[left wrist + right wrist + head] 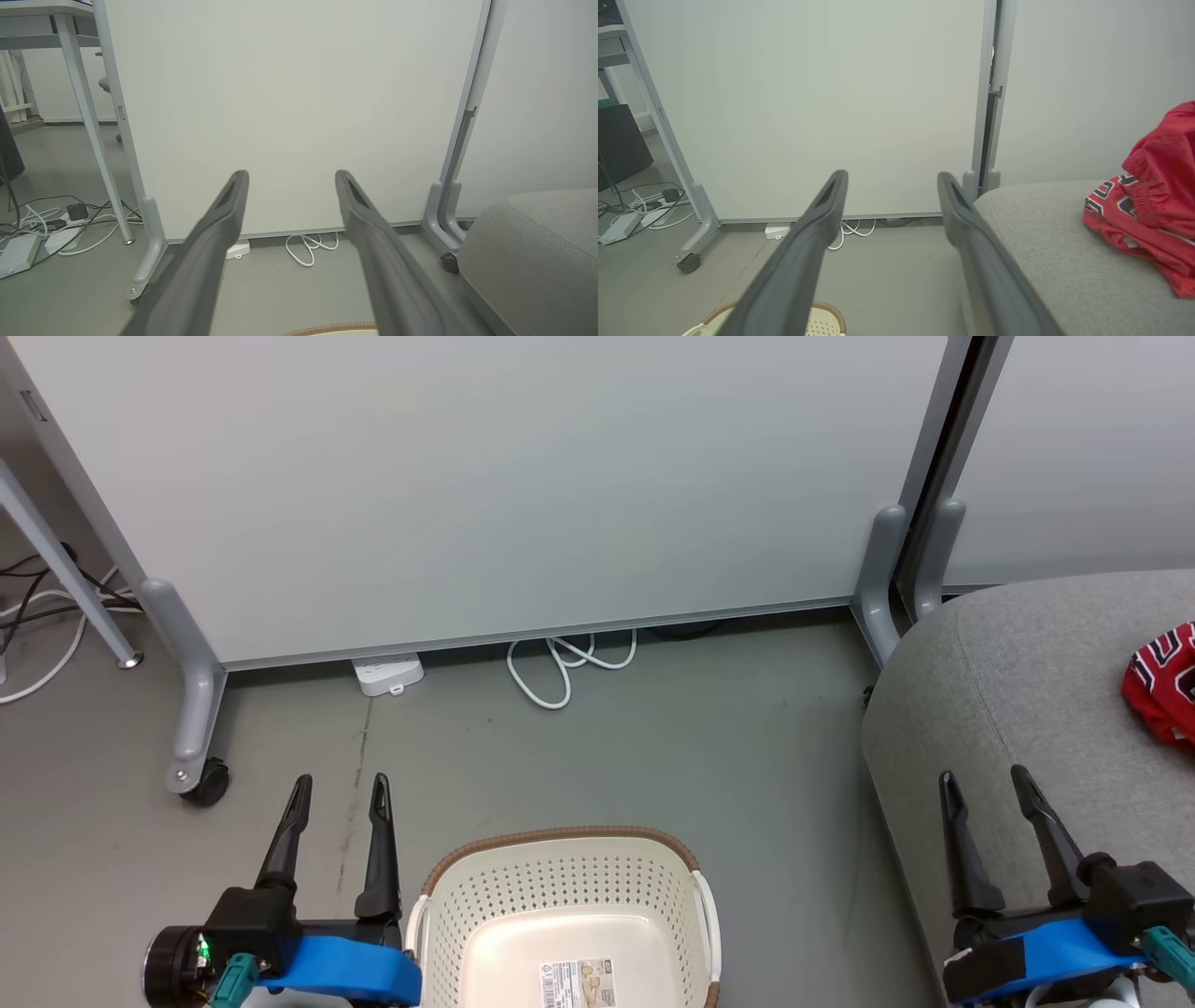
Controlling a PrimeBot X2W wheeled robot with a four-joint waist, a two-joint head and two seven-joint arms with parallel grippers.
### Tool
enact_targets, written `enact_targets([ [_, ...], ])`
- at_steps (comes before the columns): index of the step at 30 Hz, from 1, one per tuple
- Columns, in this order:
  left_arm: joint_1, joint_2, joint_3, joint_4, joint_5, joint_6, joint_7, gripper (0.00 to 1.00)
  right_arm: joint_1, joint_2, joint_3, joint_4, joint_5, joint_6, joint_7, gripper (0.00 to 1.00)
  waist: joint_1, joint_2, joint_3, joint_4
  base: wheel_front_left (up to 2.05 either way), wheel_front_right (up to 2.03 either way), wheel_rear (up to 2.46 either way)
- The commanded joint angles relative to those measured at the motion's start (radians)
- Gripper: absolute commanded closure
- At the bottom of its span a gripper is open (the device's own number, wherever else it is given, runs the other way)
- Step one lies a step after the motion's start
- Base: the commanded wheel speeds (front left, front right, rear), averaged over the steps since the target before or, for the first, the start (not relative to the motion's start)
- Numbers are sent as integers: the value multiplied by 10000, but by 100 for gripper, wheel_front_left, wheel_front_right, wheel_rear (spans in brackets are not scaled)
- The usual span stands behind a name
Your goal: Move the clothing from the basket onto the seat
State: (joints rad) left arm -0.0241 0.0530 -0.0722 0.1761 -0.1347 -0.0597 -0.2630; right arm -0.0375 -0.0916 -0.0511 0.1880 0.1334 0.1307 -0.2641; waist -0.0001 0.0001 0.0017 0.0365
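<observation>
The left gripper [341, 784] is holding its two dark fingers wide apart, and nothing is sitting between them. It is hanging over the grey floor [653, 747], just to the left of the basket [560, 835]. The right gripper [983, 777] is spreading its fingers wide too, and it is gripping nothing. It is hanging over the near left edge of the seat [1027, 691].

The basket is standing on the floor between the two grippers, closer to the left one. A paper label [577, 983] is lying on its bottom.

The clothing [1148, 210] is lying on the seat, off to the right and well apart from the right gripper. In the right wrist view the plain red piece is resting on top of the one with letters.

Farther back, a big pale panel [513, 476] is standing on grey legs. A white cable [560, 667] and a white power strip [387, 674] are lying on the floor at its bottom edge.
</observation>
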Motion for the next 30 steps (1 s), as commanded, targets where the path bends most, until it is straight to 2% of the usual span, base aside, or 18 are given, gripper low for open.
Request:
enact_targets([
  [1, 56, -20, 49, 22, 58, -30, -24, 0, 86, 71, 5, 37, 10, 1, -6, 0, 1, -1, -29, 29, 0, 0, 0],
  [15, 18, -31, -172, 148, -42, 135, -24, 0, 90, 142, 102, 144, -1, 1, -5, 0, 1, -1, -78, 136, 0, 0, 0],
  [16, 10, -31, -179, 141, -44, 152, -24, 100, 90, 138, 108, 153, 3, 1, -5, 100, 1, -1, -76, 141, 0, 0, 0],
  [21, 269, -19, -125, 558, -67, 94, 63, 100, 139, 165, 111, 575, 8, 0, 35, 100, 1, -1, -77, 140, 0, 0, 0],
  [30, 103, -20, 136, 588, -1878, -8, 529, 100, -14, 194, -28, 607, 1816, 0, 539, 100, 1, -1, -71, 104, 0, 0, 0],
])
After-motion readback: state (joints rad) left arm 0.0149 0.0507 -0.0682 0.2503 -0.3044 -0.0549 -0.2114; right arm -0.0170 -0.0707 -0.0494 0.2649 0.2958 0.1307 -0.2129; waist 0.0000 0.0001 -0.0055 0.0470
